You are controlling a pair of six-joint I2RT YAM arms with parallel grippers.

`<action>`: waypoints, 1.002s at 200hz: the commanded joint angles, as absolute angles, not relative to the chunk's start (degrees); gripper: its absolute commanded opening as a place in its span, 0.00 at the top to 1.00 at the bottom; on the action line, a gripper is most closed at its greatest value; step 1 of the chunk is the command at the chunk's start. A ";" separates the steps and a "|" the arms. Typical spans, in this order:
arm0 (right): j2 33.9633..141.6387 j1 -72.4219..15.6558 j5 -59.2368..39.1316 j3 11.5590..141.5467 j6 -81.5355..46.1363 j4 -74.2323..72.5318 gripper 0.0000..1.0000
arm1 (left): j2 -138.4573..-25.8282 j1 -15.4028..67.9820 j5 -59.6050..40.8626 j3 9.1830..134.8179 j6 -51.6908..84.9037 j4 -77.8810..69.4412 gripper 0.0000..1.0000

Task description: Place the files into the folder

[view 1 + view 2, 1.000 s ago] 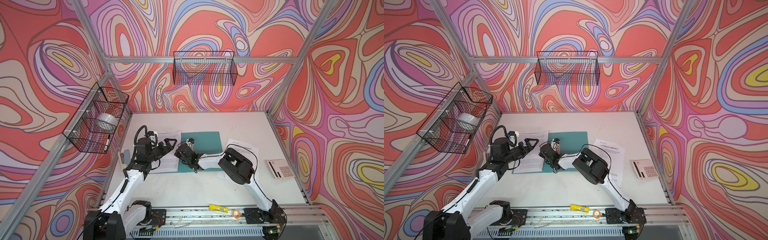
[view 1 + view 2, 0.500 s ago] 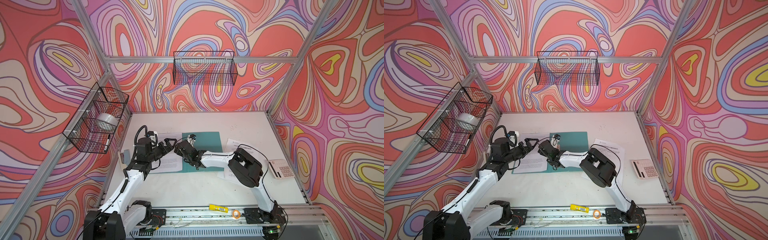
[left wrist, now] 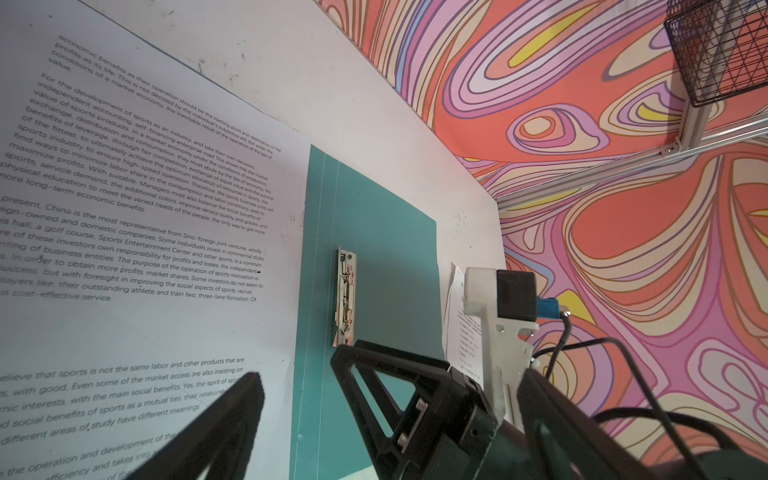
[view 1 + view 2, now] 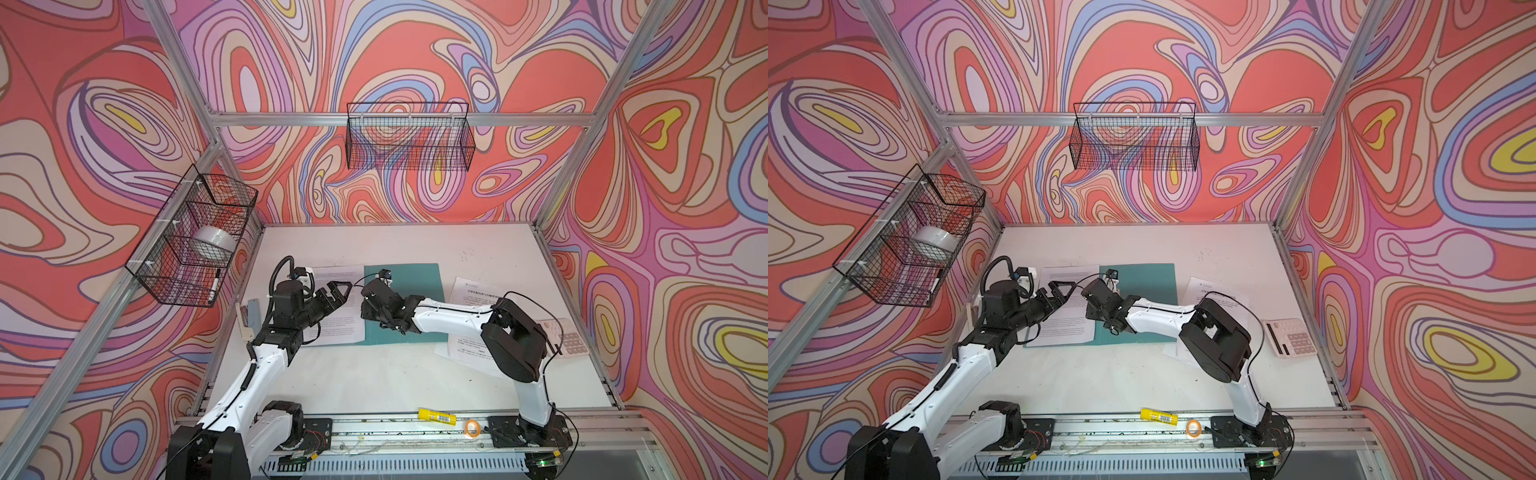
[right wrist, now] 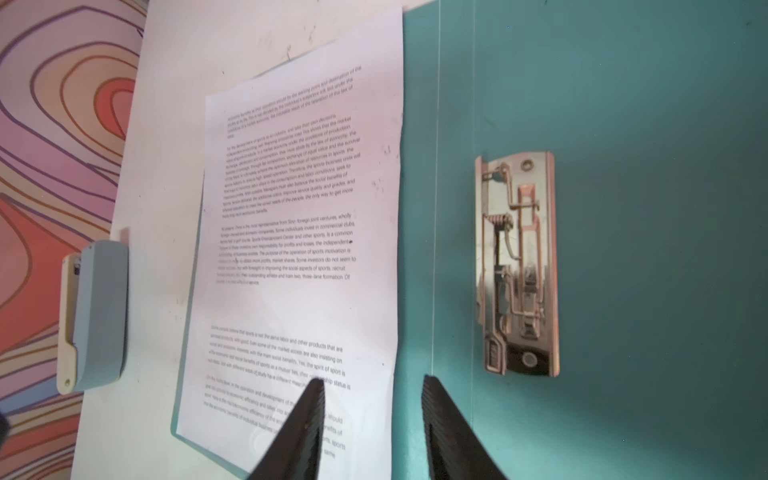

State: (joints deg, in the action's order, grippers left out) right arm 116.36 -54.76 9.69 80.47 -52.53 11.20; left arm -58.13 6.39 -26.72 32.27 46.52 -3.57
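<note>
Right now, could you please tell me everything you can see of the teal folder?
The folder is thin, teal-green and card-like, and lies open and flat on the white table. Two fold lines mark its spine. Beside them, on the bare half, sits a small metal clip. A printed sheet covers the other half, with a teal rim showing past its edges. The right gripper, fingers apart, hangs over the spine; it does not touch it.

My left arm point(image 4: 262, 377) and right arm point(image 4: 449, 318) are white shells with black joints and thin black cables; the right gripper point(image 5: 372, 384) has black ribbed fingers point(image 5: 307, 428).
</note>
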 commanded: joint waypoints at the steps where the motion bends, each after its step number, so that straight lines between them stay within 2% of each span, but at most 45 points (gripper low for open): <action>1: 115.62 -55.65 5.47 76.76 -52.15 12.91 0.59 | -57.47 6.51 -26.31 32.83 45.55 -2.81 0.05; 43: 115.01 -55.97 0.04 71.99 -53.78 7.41 0.63 | -58.57 6.56 -27.16 32.51 45.88 -3.70 0.05; 128: 115.53 -56.64 -3.00 70.58 -54.40 3.35 0.71 | -59.11 6.58 -28.03 32.44 46.14 -3.80 0.05; 172: 116.09 -57.24 -4.28 70.55 -54.86 2.65 0.86 | -59.50 6.59 -28.41 32.22 46.49 -4.24 0.05; 191: 115.36 -57.65 -3.90 69.71 -55.59 2.07 0.99 | -59.55 6.59 -28.48 32.17 46.58 -4.25 0.05; 200: 115.26 -57.80 -4.13 69.53 -55.84 1.95 1.00 | -59.59 6.59 -28.52 32.12 46.67 -4.32 0.05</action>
